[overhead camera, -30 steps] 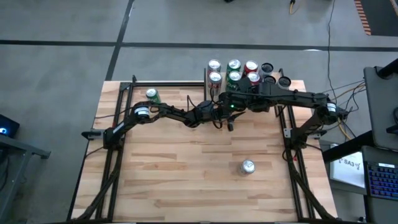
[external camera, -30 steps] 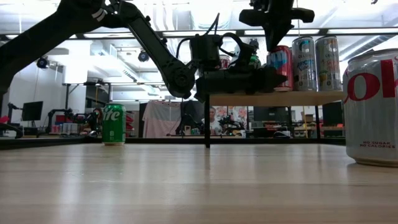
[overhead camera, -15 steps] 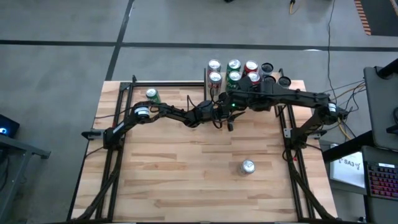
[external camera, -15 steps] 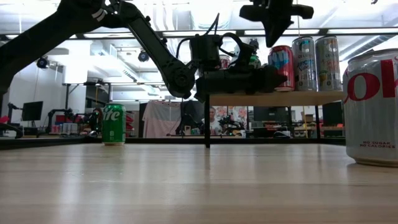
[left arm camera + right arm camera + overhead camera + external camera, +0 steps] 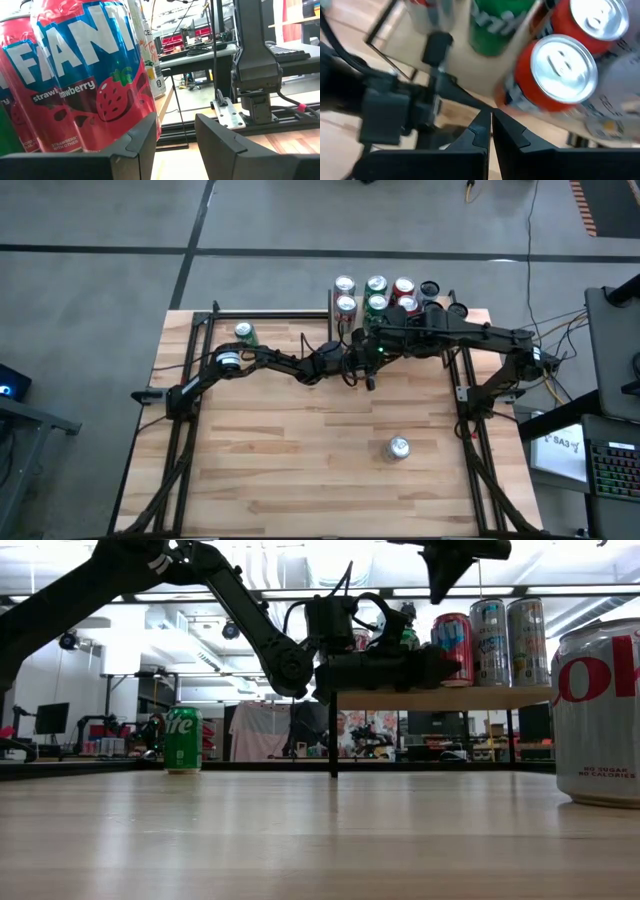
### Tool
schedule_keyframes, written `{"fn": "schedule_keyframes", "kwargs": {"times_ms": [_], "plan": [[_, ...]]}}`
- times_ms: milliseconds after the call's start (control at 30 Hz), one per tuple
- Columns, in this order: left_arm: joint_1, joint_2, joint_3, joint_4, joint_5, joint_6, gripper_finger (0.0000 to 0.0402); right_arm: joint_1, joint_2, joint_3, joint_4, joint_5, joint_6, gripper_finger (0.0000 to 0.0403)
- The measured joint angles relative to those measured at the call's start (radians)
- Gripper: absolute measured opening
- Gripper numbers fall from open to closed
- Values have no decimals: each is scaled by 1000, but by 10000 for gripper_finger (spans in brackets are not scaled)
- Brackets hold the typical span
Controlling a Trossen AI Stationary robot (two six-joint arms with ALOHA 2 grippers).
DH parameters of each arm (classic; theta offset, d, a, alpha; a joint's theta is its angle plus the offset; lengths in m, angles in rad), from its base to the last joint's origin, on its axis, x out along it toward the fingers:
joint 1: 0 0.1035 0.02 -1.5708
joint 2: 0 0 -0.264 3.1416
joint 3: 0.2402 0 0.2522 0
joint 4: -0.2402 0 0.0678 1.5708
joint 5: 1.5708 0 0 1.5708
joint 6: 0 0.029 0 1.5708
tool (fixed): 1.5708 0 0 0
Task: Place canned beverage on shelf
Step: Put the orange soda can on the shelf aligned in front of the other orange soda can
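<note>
The shelf [image 5: 470, 697] is a light wood board on thin black posts at the table's far edge [image 5: 388, 320]. Several cans stand upright on it. A red strawberry soda can [image 5: 451, 648] stands at its near side and shows large in the left wrist view [image 5: 95, 75]. My left gripper [image 5: 450, 664] is open and empty, level at shelf height, pointing toward the table's right, with that can beside its far finger [image 5: 142, 145]. My right gripper [image 5: 441, 590] is shut and empty, pointing down above the red cans [image 5: 562, 67]. My left gripper has nothing between its fingers. Its far finger [image 5: 142, 145] stands in front of the strawberry can's lower part, and I cannot tell whether it touches the can.
A green can [image 5: 244, 332] stands on the table at the far left [image 5: 183, 740]. A silver-and-red cola can [image 5: 399, 447] stands toward the near right [image 5: 600, 710]. Dark-topped cans [image 5: 445, 305] stand on the right part of the shelf. The table's middle and near left show bare wood.
My right gripper has risen a little and shifted slightly sideways, still just above the red cans' tops. The cans and my left gripper have kept still.
</note>
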Motion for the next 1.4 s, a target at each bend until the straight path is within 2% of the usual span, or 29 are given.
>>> {"fn": "schedule_keyframes", "kwargs": {"times_ms": [267, 667, 1400], "plan": [[0, 0, 0, -3, 0, 0, 121, 0, 0, -10, -45, 10, 36, 9], [0, 0, 0, -5, -2, 0, 121, -12, 2, -28, -45, 113, 37, 9], [0, 0, 0, -6, -2, 0, 121, -18, 4, -46, -46, 147, 33, 9]]}}
